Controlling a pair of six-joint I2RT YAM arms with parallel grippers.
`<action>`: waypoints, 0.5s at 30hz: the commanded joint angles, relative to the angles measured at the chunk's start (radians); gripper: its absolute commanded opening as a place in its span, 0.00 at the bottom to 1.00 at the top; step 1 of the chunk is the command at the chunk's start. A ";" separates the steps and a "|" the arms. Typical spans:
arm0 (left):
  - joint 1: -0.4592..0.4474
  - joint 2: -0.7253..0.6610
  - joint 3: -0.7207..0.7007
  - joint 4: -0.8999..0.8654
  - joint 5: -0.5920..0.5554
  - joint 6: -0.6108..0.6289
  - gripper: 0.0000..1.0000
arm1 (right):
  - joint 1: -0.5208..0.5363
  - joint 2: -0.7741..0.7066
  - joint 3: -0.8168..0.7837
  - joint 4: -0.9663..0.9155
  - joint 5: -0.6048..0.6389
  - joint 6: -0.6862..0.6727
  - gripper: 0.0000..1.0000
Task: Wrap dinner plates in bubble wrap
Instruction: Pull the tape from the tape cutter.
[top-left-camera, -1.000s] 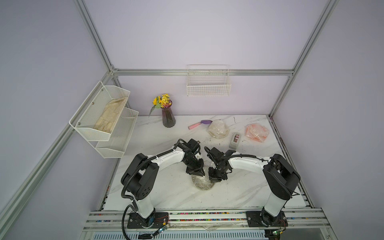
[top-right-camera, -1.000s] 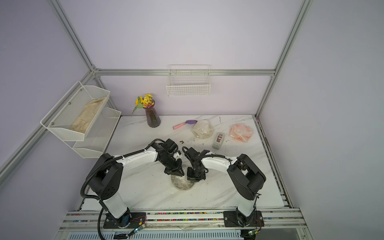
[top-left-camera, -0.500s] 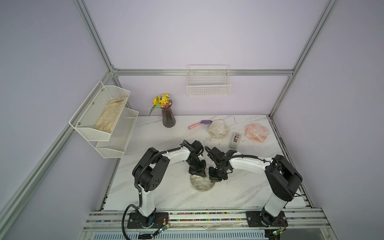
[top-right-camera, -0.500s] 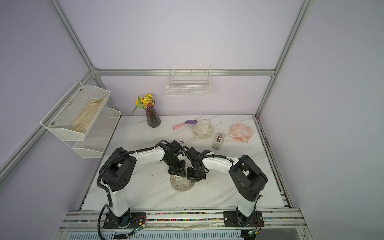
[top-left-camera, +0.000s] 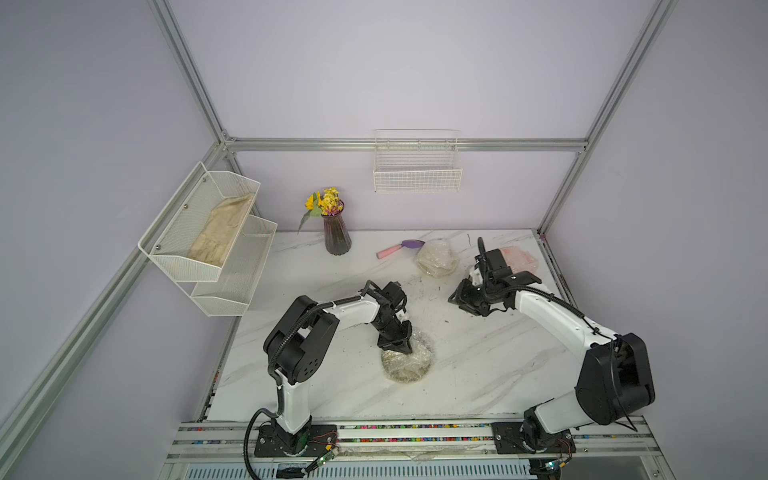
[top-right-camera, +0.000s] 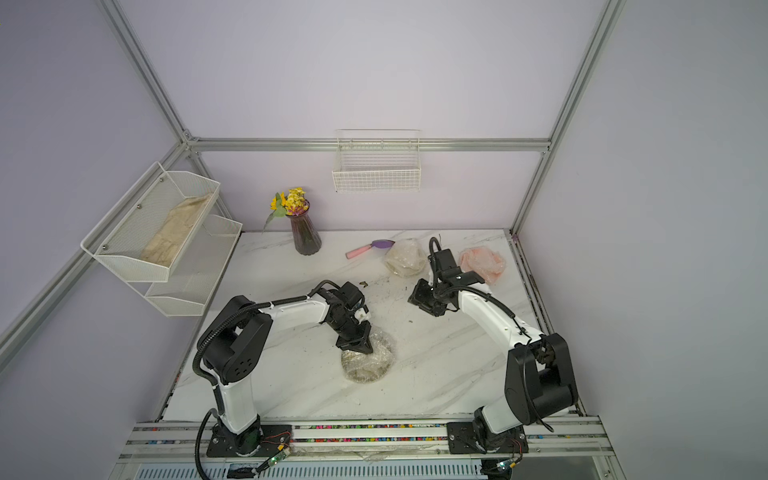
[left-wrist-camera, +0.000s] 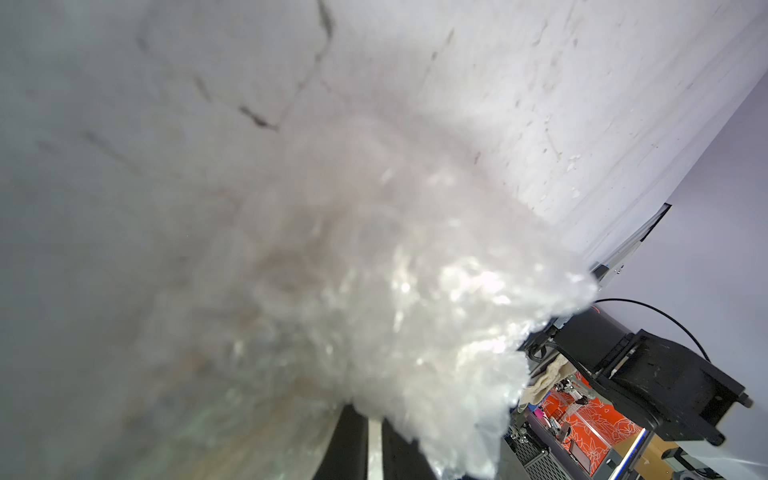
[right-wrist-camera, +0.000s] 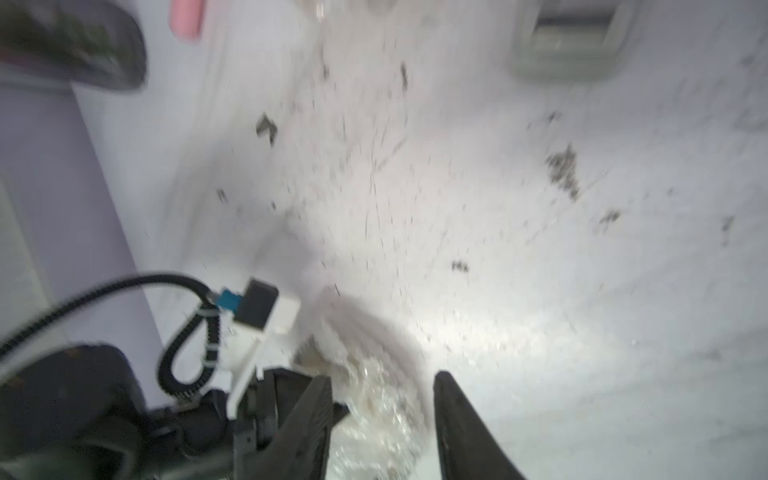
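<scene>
A flower vase (top-left-camera: 337, 237) stands near a pink-handled spatula (top-left-camera: 399, 247).

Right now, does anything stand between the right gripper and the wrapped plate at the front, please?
Nothing visible does: only bare table lies between the right gripper and the wrapped plate. The left gripper sits at the plate's edge, off that line.

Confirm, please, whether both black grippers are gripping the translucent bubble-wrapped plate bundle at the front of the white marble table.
Not both: only the left gripper grips the bubble-wrapped plate bundle; both top views show the right gripper apart from it.
</scene>
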 joint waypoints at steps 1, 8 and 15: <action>-0.010 0.060 -0.072 -0.025 -0.131 0.033 0.11 | -0.138 0.060 -0.009 0.168 -0.178 -0.004 0.47; -0.010 0.052 -0.087 -0.010 -0.114 0.030 0.11 | -0.302 0.269 0.002 0.439 -0.331 0.088 0.44; -0.010 0.051 -0.080 -0.004 -0.101 0.021 0.11 | -0.327 0.387 -0.013 0.542 -0.371 0.133 0.38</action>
